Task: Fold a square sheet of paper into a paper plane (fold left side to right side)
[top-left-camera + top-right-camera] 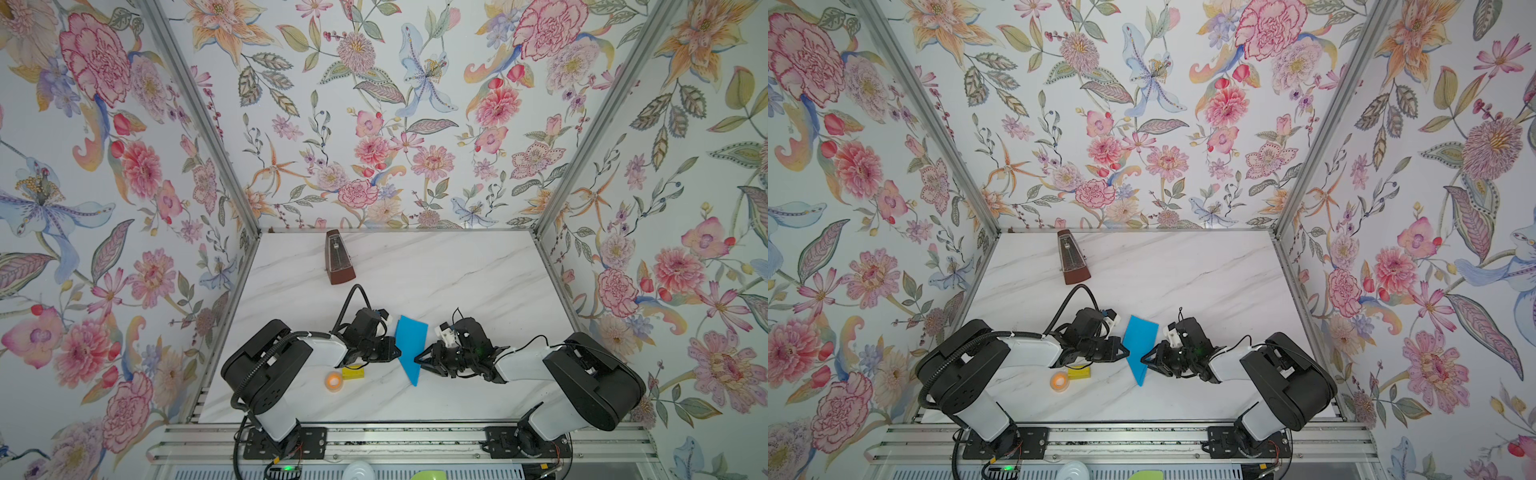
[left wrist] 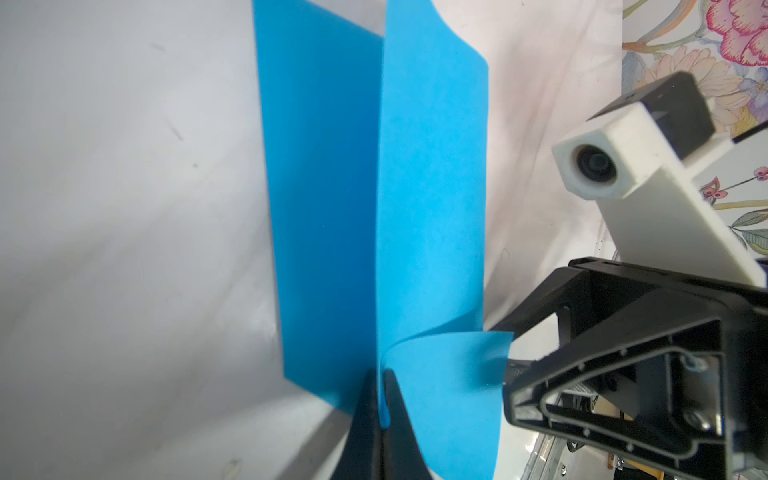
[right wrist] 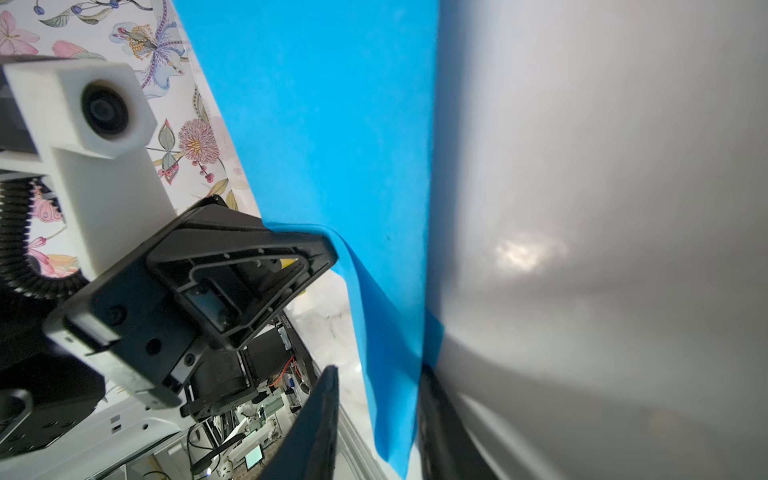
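The bright blue sheet of paper [image 1: 411, 345] [image 1: 1140, 345] is folded into a long, narrow paper plane shape. It stands up off the marble table between the two grippers, its point toward the front edge. My left gripper [image 1: 398, 355] [image 1: 1127, 353] [image 2: 380, 374] is shut on a curled edge of the paper [image 2: 432, 208]. My right gripper [image 1: 417, 359] [image 1: 1143, 360] [image 3: 378, 370] faces it from the other side. Its fingers are open around the hanging lower part of the paper [image 3: 332, 145], which lies close to one finger with a gap to the other.
A brown metronome [image 1: 338, 257] [image 1: 1073, 257] stands at the back left of the table [image 1: 457, 282]. A small yellow block [image 1: 353, 372] [image 1: 1079, 372] and an orange tape roll [image 1: 333, 380] [image 1: 1059, 380] lie just under the left forearm. Floral walls close in three sides.
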